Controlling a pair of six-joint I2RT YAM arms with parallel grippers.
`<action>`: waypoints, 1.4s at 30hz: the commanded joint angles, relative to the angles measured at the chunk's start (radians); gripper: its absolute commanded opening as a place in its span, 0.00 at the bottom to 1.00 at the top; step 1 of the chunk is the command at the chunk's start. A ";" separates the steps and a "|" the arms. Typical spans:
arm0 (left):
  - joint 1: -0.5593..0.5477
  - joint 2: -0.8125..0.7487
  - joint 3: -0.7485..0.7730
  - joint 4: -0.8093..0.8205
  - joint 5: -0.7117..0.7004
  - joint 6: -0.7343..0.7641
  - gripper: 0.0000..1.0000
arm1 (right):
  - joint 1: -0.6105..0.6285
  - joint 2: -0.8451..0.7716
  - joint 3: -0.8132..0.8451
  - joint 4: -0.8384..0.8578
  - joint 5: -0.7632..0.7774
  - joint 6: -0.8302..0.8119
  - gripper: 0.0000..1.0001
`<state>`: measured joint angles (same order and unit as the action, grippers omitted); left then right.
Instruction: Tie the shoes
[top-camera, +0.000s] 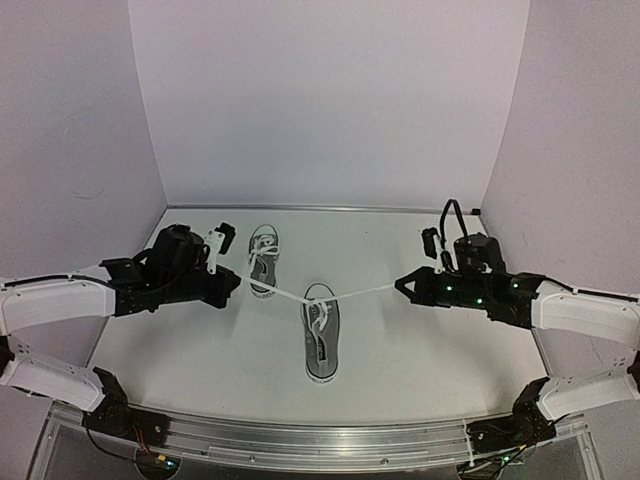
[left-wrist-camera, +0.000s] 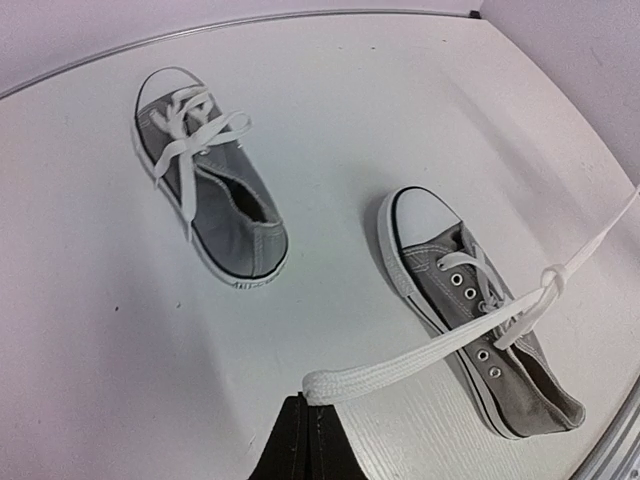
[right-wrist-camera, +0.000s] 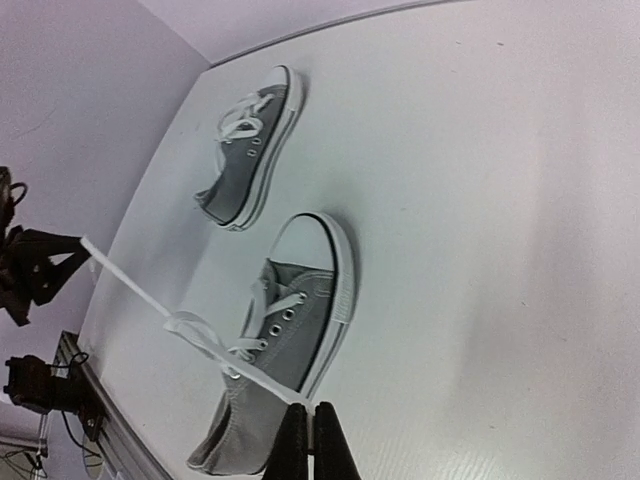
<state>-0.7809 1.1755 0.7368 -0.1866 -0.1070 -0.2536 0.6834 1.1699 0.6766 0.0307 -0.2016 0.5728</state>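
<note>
Top external: my left gripper (top-camera: 236, 284) and right gripper (top-camera: 401, 284) each clenched one end of the limp white flat lace (top-camera: 360, 292); grey canvas sneaker (top-camera: 321, 352) judged light, draggable.

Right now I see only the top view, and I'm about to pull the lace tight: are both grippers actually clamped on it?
Observer: The left wrist view shows the left gripper shut on one flat end of the lace.
Operator: And the right?
Observer: The right gripper is shut on the other end.
Operator: Any knot yet?
Observer: A small knot sits in the lace; it seems raised off the eyelets of the near shoe, not drawn down.
</note>
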 joint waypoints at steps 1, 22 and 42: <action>0.012 -0.094 -0.102 0.049 -0.103 -0.219 0.00 | -0.005 -0.066 -0.092 -0.096 0.249 0.196 0.00; 0.132 -0.036 -0.198 -0.202 -0.253 -0.603 0.00 | -0.007 -0.032 -0.239 -0.231 0.531 0.639 0.00; 0.049 -0.011 0.057 -0.138 -0.173 -0.185 0.99 | -0.006 0.053 0.068 -0.126 0.283 -0.003 0.75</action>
<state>-0.7322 1.2245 0.7085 -0.2989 -0.1982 -0.5025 0.6792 1.2817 0.6794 -0.0765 0.0999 0.7318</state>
